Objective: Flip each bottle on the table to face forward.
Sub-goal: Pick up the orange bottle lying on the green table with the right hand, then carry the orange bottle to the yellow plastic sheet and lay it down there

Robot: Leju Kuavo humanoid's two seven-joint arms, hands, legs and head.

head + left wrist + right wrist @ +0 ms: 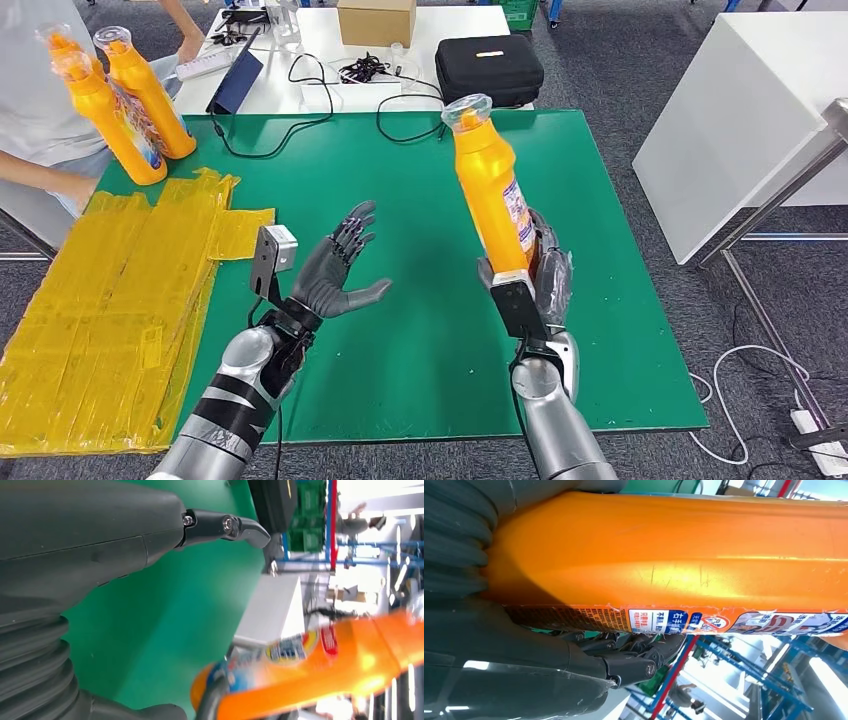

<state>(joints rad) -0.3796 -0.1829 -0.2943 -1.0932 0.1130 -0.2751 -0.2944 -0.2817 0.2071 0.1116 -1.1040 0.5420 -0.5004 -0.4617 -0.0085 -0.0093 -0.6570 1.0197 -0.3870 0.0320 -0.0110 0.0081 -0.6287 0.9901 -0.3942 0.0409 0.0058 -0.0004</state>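
Observation:
My right hand (548, 275) grips an orange bottle (491, 187) by its base and holds it upright above the green table (420, 330), cap tilted slightly left. Up close, the same orange bottle (674, 555) has a label strip along one side and my right hand's dark fingers (624, 655) wrap under it. My left hand (338, 268) is raised over the table's middle, fingers spread, palm toward the bottle, holding nothing. From the left wrist, the left hand (100, 535) has the orange bottle (310, 670) beyond it. Three more orange bottles (125, 100) stand at the table's far left corner.
A person (40, 110) stands at the far left by the three bottles. Yellow plastic sheeting (110, 300) covers the table's left side. Behind are a white table (320, 60) with cables, a black case (488, 68) and a cardboard box (376, 22). A white cabinet (740, 110) stands right.

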